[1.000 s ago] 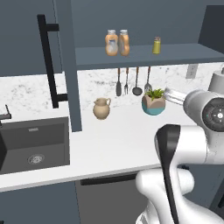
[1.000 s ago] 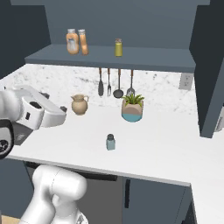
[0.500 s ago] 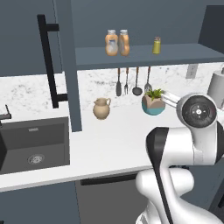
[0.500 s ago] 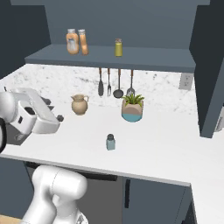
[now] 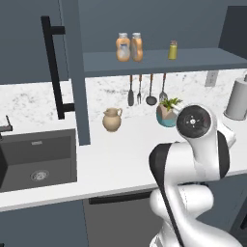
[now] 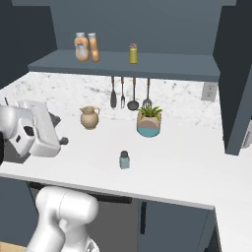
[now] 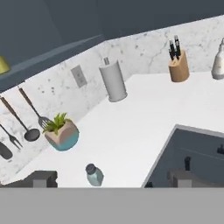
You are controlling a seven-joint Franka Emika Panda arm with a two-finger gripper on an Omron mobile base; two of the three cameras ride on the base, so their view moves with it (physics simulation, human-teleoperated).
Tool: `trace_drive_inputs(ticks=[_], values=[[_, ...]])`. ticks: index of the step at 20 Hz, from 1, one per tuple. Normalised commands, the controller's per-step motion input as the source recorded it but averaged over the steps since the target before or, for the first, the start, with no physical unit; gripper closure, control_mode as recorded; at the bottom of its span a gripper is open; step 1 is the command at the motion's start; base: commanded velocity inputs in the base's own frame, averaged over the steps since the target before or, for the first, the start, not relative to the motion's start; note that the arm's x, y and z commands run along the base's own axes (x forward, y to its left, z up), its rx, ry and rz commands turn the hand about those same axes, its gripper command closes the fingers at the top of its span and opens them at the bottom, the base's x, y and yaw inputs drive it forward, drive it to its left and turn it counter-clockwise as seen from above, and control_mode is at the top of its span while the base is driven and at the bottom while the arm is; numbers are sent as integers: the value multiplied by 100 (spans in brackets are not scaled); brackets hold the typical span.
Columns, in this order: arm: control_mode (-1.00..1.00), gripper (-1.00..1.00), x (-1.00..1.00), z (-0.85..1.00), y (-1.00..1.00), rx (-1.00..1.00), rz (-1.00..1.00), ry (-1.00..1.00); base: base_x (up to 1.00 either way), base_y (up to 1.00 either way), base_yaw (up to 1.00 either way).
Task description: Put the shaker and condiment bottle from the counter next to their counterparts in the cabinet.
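Shaker waiting on the counter, pincer hanging wide open off to one side of it.

The gripper (image 7: 111, 178) is standing spread wide with nothing between its tips, and the shaker (image 7: 94, 174) is sitting upright on the counter (image 7: 131, 131) just inside the left fingertip (image 7: 41, 178) in the hand view, nearer it than the right one, and apart from both. From the right base view the shaker (image 6: 124, 160) is standing alone in front of the potted plant (image 6: 149, 121). Two orange bottles (image 6: 86, 47) and the yellow shaker (image 6: 133, 53) are resting on the cabinet (image 6: 123, 66) shelf.
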Motion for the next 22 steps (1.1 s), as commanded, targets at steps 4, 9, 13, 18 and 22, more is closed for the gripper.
trace_drive_inputs(ticks=[4,9,13,18,22], values=[[-100,-100,5,-100,-2,-2,-9,-13,0,0,0],[-100,-100,6,-100,-21,0,-7,-10,0,0,0],[-100,-100,15,-100,-33,0,-5,-11,0,0,0],[-100,-100,17,-100,-19,-2,-6,-10,0,0,0],[-100,-100,32,-92,-1,-9,-8,-3,0,0,0]])
